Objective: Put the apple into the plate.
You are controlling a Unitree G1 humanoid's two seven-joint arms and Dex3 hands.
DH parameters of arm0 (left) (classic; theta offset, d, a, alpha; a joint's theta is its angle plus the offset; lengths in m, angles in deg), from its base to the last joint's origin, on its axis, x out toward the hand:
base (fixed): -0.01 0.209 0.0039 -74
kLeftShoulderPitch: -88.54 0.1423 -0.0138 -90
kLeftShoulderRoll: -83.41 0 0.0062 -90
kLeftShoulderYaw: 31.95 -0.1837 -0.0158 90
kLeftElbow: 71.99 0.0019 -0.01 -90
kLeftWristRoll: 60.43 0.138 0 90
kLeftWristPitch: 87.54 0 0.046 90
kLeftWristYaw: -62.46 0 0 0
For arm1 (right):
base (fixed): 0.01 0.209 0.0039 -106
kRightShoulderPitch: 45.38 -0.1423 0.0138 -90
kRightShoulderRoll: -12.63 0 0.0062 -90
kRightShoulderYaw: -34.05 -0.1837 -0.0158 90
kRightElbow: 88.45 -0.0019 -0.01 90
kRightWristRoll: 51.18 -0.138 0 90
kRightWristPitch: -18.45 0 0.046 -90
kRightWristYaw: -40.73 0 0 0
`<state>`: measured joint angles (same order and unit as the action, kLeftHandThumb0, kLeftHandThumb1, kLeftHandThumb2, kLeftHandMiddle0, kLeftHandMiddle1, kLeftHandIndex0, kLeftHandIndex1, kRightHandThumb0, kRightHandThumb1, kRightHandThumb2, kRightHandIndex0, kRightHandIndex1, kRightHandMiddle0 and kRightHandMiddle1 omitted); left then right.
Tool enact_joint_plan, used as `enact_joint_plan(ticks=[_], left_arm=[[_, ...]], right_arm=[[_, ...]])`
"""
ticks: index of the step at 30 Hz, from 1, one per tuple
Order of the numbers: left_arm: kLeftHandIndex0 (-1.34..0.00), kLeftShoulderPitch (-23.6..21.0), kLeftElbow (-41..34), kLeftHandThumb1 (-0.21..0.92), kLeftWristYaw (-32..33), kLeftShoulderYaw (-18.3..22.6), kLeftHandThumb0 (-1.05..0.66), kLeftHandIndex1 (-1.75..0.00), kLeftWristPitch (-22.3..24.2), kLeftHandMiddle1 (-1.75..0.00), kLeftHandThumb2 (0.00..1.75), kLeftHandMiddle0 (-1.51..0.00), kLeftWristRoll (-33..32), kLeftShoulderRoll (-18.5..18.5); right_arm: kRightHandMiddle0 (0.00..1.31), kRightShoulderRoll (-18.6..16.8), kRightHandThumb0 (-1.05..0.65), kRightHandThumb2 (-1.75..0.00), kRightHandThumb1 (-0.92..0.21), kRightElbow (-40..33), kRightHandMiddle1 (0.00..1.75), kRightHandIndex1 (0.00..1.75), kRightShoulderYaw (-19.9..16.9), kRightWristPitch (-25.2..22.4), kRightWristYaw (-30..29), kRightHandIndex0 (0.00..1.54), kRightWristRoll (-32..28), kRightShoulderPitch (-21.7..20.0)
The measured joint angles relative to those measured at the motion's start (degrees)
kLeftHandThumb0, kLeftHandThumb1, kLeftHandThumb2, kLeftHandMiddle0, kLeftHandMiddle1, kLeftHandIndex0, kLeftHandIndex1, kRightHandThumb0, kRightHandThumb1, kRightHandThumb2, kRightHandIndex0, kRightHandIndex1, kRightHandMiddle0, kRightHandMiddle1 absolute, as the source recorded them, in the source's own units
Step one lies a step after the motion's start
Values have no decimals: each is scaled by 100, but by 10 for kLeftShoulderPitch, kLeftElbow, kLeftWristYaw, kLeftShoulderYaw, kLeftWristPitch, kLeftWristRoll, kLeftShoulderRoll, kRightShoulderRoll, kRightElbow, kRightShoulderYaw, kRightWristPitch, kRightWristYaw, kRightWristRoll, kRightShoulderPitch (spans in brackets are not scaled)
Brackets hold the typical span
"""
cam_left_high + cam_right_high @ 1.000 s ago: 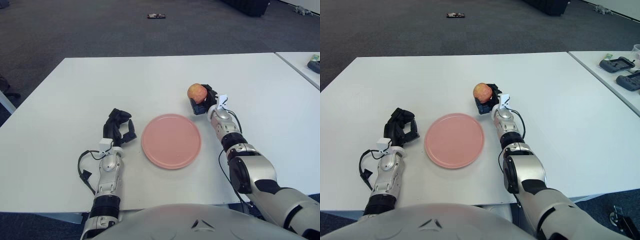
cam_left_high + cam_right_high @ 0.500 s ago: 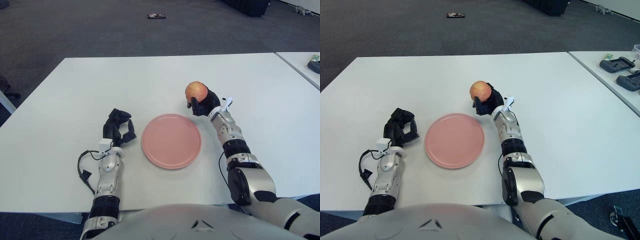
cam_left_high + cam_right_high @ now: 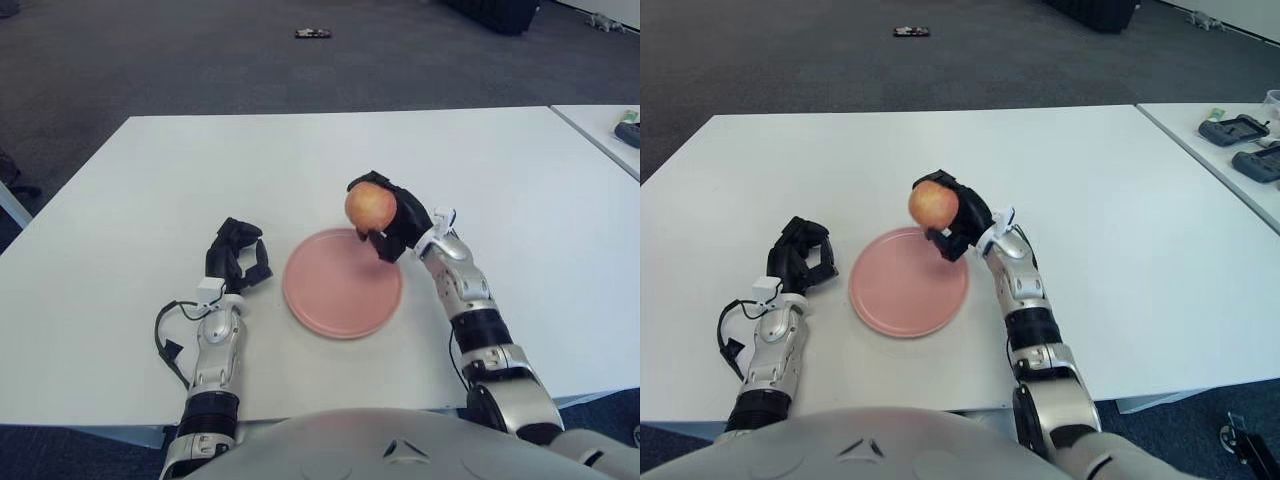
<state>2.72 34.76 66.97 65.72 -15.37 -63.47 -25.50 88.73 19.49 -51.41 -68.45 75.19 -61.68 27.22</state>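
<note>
My right hand [image 3: 388, 222] is shut on a red-yellow apple [image 3: 368, 205] and holds it in the air over the far right rim of the pink plate [image 3: 338, 290]. The plate lies flat on the white table [image 3: 300, 160] in front of me and holds nothing. The apple also shows in the right eye view [image 3: 932, 203], above the plate [image 3: 902, 290]. My left hand [image 3: 237, 258] rests on the table left of the plate, fingers curled, holding nothing.
A second white table [image 3: 1230, 150] stands at the right with dark devices [image 3: 1240, 128] on it. A small dark object [image 3: 312, 32] lies on the carpet far behind the table.
My right hand has lifted the apple off the table and carried it left and toward me, from beyond the plate's right side to above its rim. The left hand has not moved.
</note>
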Motion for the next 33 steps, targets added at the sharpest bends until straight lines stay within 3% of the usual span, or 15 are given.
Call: enact_joint_plan(ticks=[8, 15, 26, 33], left_arm=[[-61, 0, 0, 32, 0, 0, -48, -175, 2, -175, 133, -111, 0, 0], [-61, 0, 3, 32, 0, 1, -48, -175, 2, -175, 132, -111, 0, 2], [-60, 0, 2, 33, 0, 0, -48, -175, 3, -175, 131, -110, 0, 3], [-60, 0, 1, 33, 0, -2, -47, -175, 7, -175, 131, -109, 2, 5]], right_arm=[[71, 67, 0, -175, 12, -9, 175, 157, 57, 66, 77, 100, 49, 5], [71, 112, 0, -175, 11, -40, 175, 158, 100, 91, 114, 99, 85, 8], [70, 130, 0, -175, 11, -57, 175, 159, 139, 154, 76, 98, 172, 13], [69, 147, 0, -174, 10, -86, 175, 160, 155, 159, 24, 98, 253, 26]])
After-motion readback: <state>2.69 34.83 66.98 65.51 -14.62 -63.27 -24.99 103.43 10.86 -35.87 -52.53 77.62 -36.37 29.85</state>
